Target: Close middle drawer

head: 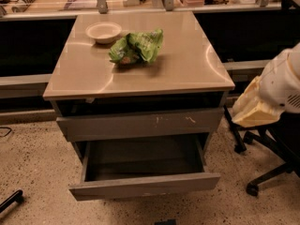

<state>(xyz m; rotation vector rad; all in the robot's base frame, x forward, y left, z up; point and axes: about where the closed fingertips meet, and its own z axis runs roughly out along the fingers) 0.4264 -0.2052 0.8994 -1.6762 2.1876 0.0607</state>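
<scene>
One camera view: the middle drawer (145,185) stands pulled out below the scratched drawer front (140,123) — dark inside exposed. Gripper (255,109) hangs at right, beside the cabinet (187,69), apart from it — its state cannot be told.

Middle drawer (144,185): pulled out; I see open floor (37,168) before its front.
Right: my end effector (257,108) hangs beside the cabinet, over chair legs (262,170) standing near the drawer's corner.
Left: dark bar (10,201) on the floor.
</scene>
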